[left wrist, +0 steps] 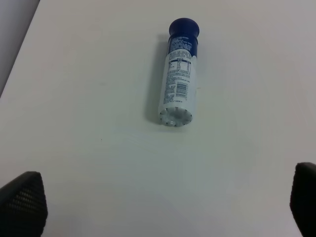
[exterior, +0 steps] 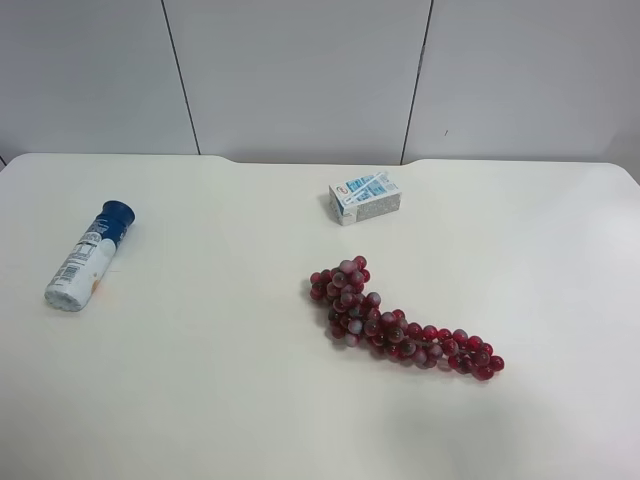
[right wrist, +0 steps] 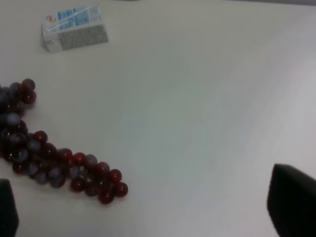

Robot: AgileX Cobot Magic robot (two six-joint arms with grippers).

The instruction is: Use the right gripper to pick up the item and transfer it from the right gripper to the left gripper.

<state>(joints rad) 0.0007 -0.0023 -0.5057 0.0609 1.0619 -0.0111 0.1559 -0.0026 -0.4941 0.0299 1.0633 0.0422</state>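
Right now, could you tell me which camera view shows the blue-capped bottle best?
The left wrist view: the bottle lies on its side, filling the middle, with cap, label print and ribbed base all clear. The exterior high view shows it whole but small, near the table's edge. The right wrist view misses it entirely.

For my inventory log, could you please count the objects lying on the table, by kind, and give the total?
Bottle with dark blue cap: 1
Small blue-white carton: 1
Red grape bunch: 1
Total: 3
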